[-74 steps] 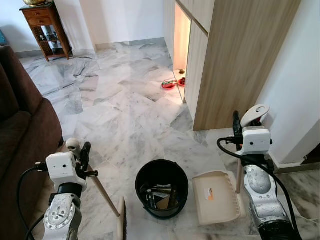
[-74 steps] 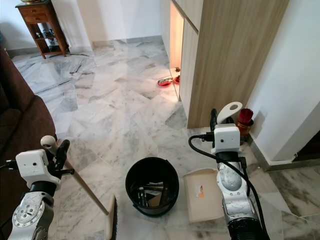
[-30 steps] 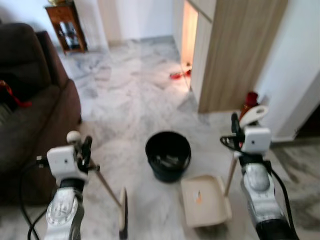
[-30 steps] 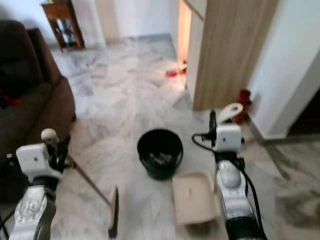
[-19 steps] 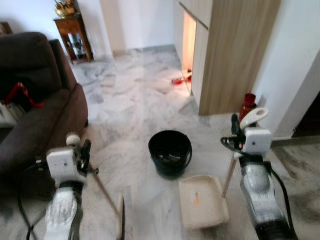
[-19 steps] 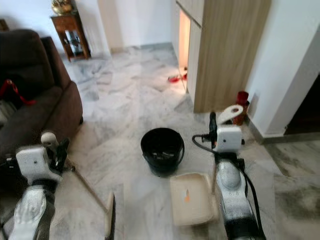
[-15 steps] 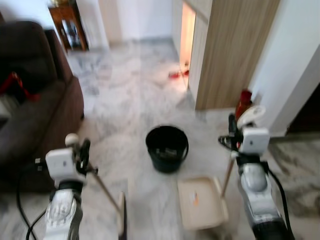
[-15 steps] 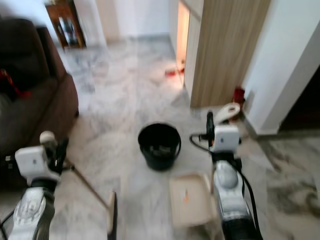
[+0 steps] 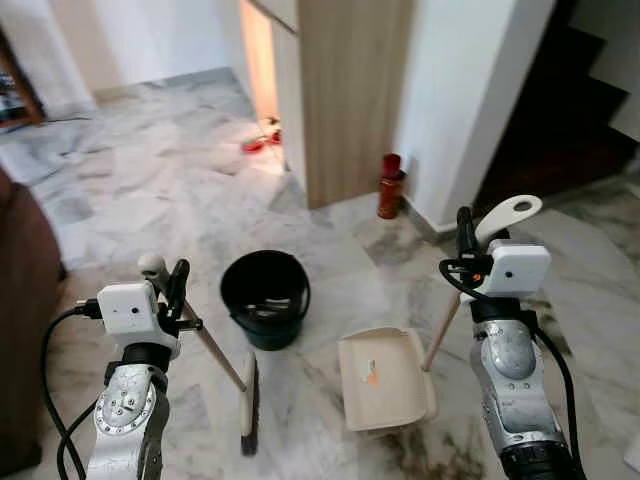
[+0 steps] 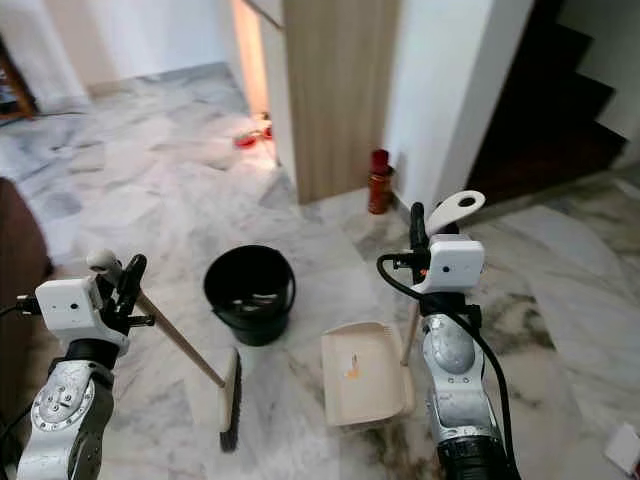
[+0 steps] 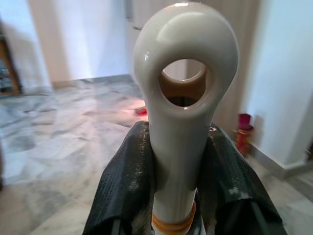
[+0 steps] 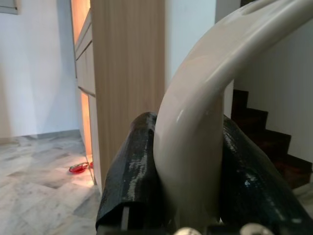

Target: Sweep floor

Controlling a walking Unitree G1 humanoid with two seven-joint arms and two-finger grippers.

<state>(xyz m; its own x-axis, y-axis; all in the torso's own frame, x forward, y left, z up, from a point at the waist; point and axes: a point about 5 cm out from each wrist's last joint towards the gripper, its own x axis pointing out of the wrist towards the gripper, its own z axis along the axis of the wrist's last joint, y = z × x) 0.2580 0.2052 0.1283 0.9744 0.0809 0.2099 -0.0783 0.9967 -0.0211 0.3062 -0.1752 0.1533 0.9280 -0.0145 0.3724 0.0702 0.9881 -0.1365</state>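
My view has swung right: stairs now upper right. Left pincer grips the broom, right pincer the dustpan, lower centre beside the bucket. Repositioning, not sweeping.

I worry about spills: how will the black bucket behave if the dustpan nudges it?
The black bucket looks like thin plastic with little inside, so probably light and apt to slide on the glossy marble floor. Its wide, squat shape suggests sliding rather than tipping. The dustpan lies close beside it.
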